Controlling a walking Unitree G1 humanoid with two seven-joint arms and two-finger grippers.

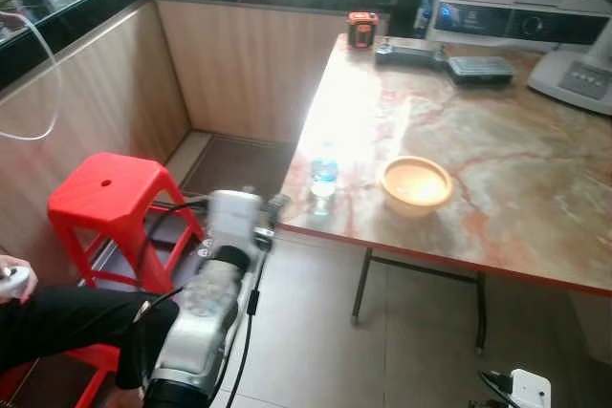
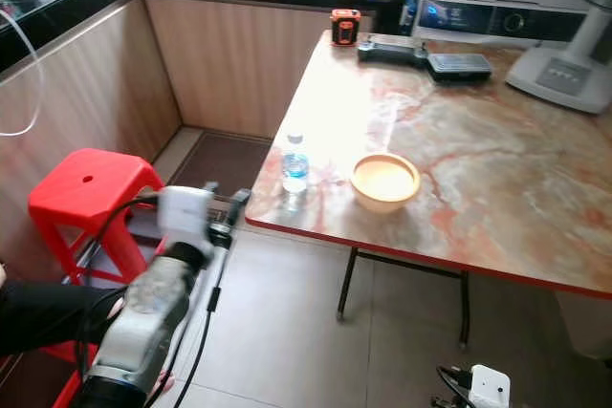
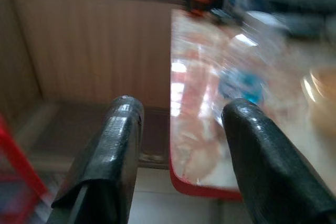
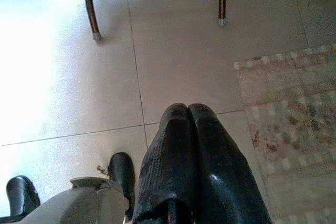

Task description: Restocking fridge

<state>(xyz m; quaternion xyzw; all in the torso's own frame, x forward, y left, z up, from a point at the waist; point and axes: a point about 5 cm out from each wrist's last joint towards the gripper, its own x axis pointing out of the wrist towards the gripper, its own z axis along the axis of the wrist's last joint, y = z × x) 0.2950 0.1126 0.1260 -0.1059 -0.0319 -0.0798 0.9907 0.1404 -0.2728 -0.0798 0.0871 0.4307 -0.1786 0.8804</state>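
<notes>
Marbled tabletop carries the water bottle upright at its near corner beside a bowl, ungrasped, with the left pincer spread wide just short of it, the right pincer pressed closed over the floor; restocking appears barely begun.

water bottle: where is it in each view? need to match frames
Left eye view: water bottle upright at the table's near-left corner, left of the yellow bowl.
Right eye view: same corner, bowl to its right.
Left wrist view: blurred, blue label, beyond the open left hand, partly behind one finger.
Right wrist view: not in it; floor and the shut right hand.
Shared landmark: the table's red front edge.
</notes>
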